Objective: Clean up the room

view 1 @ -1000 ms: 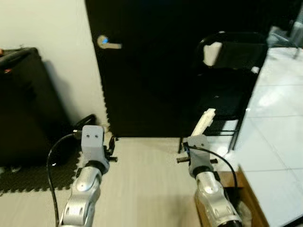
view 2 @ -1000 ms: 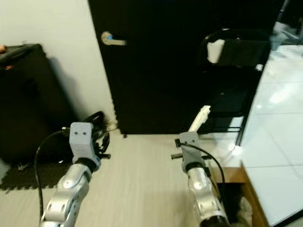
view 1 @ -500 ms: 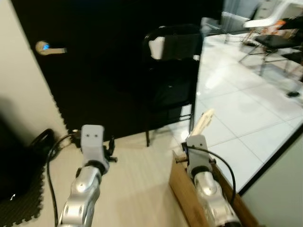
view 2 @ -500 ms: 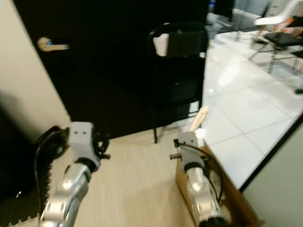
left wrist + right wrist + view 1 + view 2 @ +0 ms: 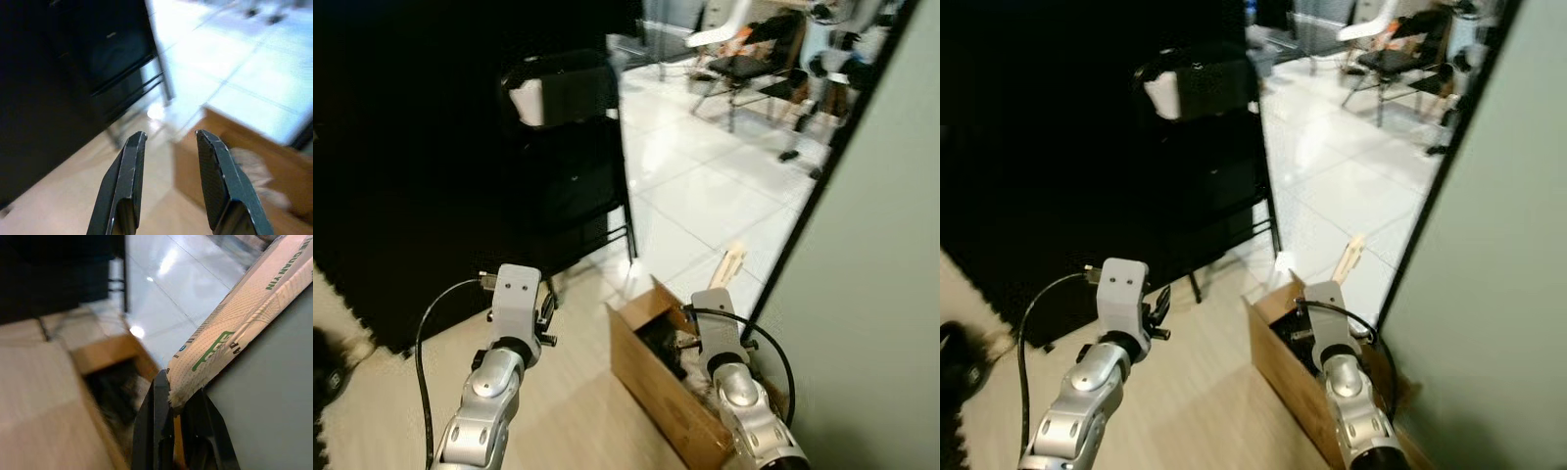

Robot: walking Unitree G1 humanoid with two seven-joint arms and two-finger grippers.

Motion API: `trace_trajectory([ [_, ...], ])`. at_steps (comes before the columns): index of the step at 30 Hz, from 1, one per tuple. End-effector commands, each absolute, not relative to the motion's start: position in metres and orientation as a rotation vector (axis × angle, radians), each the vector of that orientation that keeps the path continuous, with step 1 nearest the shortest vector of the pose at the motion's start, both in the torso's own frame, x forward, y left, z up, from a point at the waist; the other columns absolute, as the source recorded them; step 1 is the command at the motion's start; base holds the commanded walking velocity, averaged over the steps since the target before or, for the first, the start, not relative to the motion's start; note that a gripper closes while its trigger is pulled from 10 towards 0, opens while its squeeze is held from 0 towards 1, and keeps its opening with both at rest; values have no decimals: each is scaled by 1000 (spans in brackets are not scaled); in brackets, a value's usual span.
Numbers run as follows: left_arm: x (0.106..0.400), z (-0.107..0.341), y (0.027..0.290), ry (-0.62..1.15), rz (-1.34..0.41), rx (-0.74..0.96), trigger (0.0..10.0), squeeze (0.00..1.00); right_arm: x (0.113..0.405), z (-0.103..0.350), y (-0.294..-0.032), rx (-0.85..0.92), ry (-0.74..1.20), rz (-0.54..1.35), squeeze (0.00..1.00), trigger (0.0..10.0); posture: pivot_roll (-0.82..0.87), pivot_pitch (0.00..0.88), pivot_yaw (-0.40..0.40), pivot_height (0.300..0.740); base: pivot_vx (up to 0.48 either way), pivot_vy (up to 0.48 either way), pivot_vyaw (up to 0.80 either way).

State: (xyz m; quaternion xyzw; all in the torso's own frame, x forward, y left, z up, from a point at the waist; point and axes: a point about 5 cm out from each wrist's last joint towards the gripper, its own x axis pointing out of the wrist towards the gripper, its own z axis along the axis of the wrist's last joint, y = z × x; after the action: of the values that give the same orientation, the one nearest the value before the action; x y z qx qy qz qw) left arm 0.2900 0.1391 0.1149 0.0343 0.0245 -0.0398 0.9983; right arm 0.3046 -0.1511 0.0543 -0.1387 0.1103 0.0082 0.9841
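The right gripper [image 5: 173, 404] is pinching a flat paper wrapper [image 5: 729, 266] by its lower end; the wrapper is sticking up and away past the fingertips. Directly beneath and just ahead of this gripper, an open cardboard box [image 5: 658, 377] is standing on the floor against a pale green wall [image 5: 876, 294], with dark contents inside that cannot be identified.

The left gripper [image 5: 168, 139] is hovering empty, fingers spread, off to the box's left side.

Judgement: the step in hand is dropping the wrapper into the box. To do it well, the right gripper should be centring over the opening and lowering before releasing, since a light flat wrapper may drift or catch on a flap.

Beyond the left gripper, light wood-look flooring [image 5: 568, 411] is giving way to a black chair [image 5: 570, 176] before a dark door. Past the box, glossy white tiles [image 5: 705, 196] are running toward more chairs [image 5: 744, 64] in the far room.
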Motion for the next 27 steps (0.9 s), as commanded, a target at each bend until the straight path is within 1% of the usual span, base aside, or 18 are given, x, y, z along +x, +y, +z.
trace_trajectory([
  [1, 287, 106, 144, 88, -58, 92, 10000, 0, 302, 49, -148, -280, 249, 29, 0, 10000, -18, 81, 22, 740, 0, 0, -800],
  [13, 290, 99, 147, 97, -1, 95, 10000, 0, 302, 49, -136, -292, 252, 114, 0, 10000, -17, 78, 24, 740, 0, 0, -800],
  [16, 289, 100, 148, 94, -1, 70, 10000, 0, 300, 45, -130, -285, 281, 180, 0, 10000, -16, 69, 16, 740, 0, 0, -800],
  [17, 288, 100, 149, 96, 0, 69, 10000, 0, 298, 40, -124, -293, 310, 244, 0, 10000, -16, 69, 16, 740, 0, 0, -431],
  [19, 288, 100, 149, 96, 0, 69, 10000, 0, 298, 40, -124, -293, 310, 244, 0, 10000, -16, 69, 16, 740, 0, 0, -431],
  [21, 287, 98, 149, 102, 1, 76, 10000, 0, 293, 34, -118, -338, 336, 322, 0, 10000, -16, 66, 15, 740, 0, 0, 0],
  [27, 285, 94, 151, 109, 6, 84, 10000, 0, 292, 33, -114, -336, 331, 327, 0, 10000, -14, 60, 16, 740, 0, 0, 0],
])
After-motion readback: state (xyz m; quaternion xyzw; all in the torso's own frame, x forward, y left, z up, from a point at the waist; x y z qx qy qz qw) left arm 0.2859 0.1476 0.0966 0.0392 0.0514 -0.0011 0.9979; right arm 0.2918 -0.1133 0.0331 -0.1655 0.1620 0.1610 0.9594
